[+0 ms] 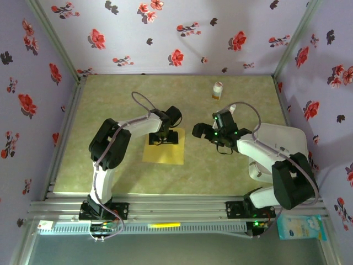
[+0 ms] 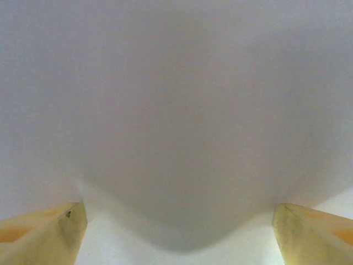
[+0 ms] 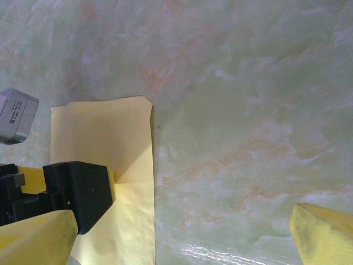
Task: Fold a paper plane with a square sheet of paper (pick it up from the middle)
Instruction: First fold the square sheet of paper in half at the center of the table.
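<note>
The square sheet of paper (image 1: 164, 153) lies flat on the table, mustard yellow, with one corner (image 3: 144, 100) slightly curled. My left gripper (image 1: 165, 136) points down onto the sheet's far half. Its yellow fingertips (image 2: 44, 234) stand wide apart and open, with a pale blurred surface (image 2: 182, 138) close beneath them. In the right wrist view the left gripper's black finger (image 3: 80, 190) rests on the paper (image 3: 105, 138). My right gripper (image 1: 201, 131) hovers just right of the sheet, over bare table. It is open, with nothing between its fingertips (image 3: 322, 234).
A small white-and-orange bottle (image 1: 218, 90) stands at the back of the green marbled table (image 1: 121, 94). A white tray (image 1: 281, 141) sits under the right arm at the right edge. Flowered walls close in the back and both sides.
</note>
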